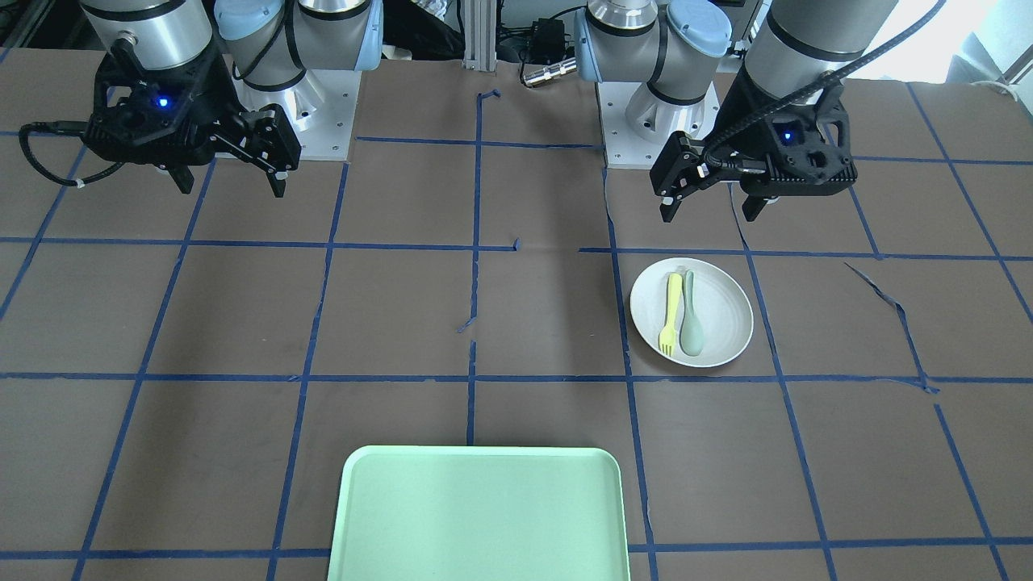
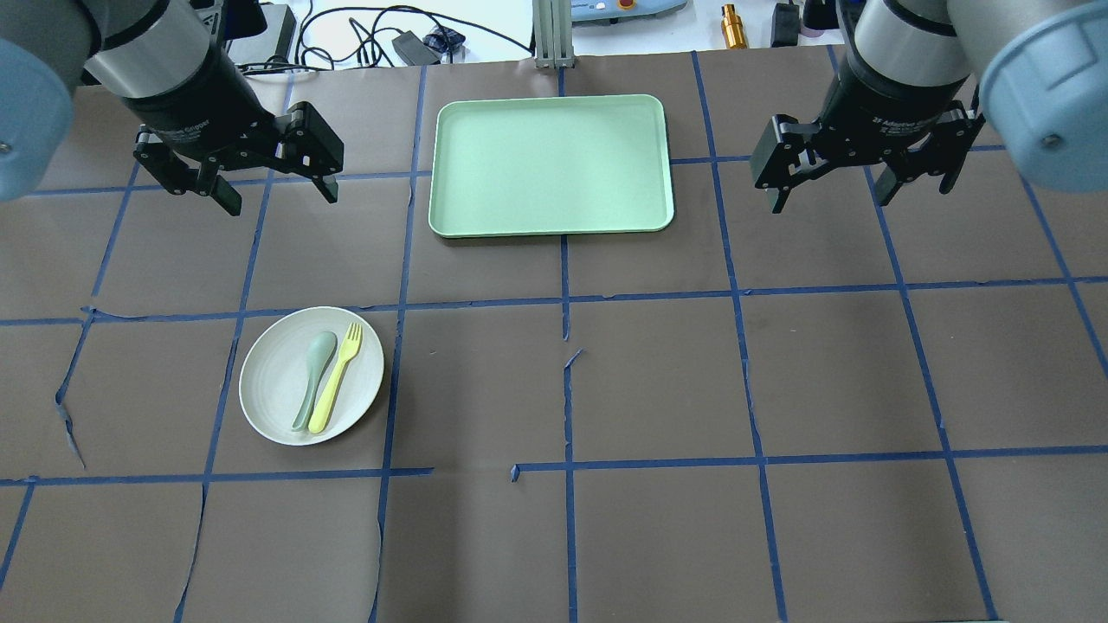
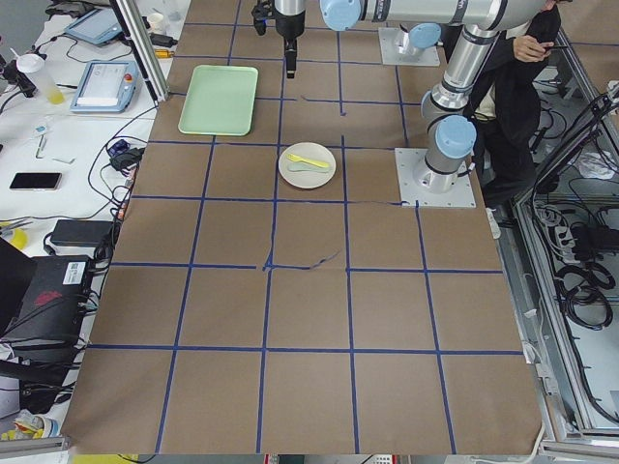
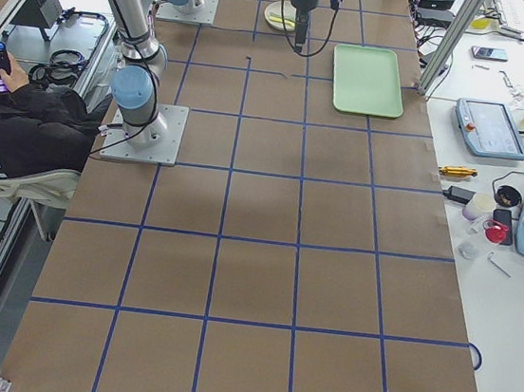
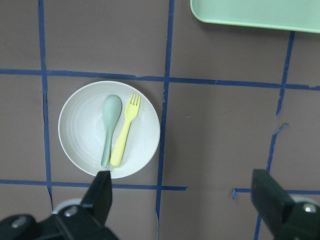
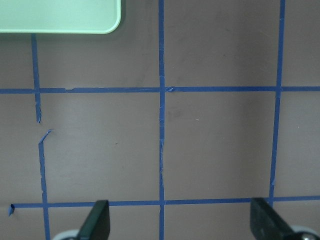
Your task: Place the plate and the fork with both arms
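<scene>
The plate (image 2: 270,382) sits on the bench (image 2: 658,389), on the robot's left half. It looks light, stiff and smooth, so I would pinch it at the rim.

The fork (image 2: 335,379) lies flat in the plate. It looks thin and slippery, and is best taken across its handle. A spoon (image 2: 313,372) lies close alongside, leaving a finger little room.

The left pincer (image 2: 279,197) hangs wide and empty just beyond the plate. The tray (image 2: 550,164) is well apart from the plate, and past it the right pincer (image 2: 829,199) also hangs wide and empty.
</scene>
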{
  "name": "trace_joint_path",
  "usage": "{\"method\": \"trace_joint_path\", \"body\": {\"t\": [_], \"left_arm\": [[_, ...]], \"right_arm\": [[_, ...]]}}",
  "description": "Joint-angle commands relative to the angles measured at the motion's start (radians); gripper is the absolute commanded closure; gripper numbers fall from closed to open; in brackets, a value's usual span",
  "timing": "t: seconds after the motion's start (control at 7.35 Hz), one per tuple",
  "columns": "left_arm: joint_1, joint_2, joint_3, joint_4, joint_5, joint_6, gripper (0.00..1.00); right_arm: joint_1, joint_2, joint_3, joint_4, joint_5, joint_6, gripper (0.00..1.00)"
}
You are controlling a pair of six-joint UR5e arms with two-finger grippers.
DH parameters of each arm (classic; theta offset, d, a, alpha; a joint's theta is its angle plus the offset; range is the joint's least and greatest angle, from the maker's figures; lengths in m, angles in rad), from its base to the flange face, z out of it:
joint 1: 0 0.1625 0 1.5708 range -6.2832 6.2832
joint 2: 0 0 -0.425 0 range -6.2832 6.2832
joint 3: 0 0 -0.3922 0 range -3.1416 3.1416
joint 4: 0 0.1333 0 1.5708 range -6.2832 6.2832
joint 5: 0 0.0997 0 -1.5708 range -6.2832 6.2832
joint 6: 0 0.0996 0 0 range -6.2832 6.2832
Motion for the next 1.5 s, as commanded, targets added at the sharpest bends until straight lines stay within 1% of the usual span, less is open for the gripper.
{"method": "trace_joint_path", "body": {"t": [0.0,0.82,1.09,1.22,1.36], "left_arm": [[0.0,0.001,0.0,0.0,0.002,0.001,0.0],[0.0,0.003,0.0,-0.002,0.002,0.002,0.0],[0.02,-0.028,-0.008,-0.003,0.017,0.012,0.0],[0.066,-0.045,-0.058,0.003,0.052,0.018,0.0],[0.142,-0.058,-0.149,0.114,0.051,0.068,0.0]], "right_arm": [[0.0,-0.002,0.002,-0.001,0.0,0.0,0.0],[0.0,-0.001,0.003,-0.003,0.0,-0.001,0.0],[0.0,-0.001,0.003,-0.001,0.002,-0.003,0.0],[0.0,-0.001,0.003,-0.003,0.005,0.0,0.0],[0.0,-0.001,0.005,-0.003,0.003,-0.003,0.0]]}}
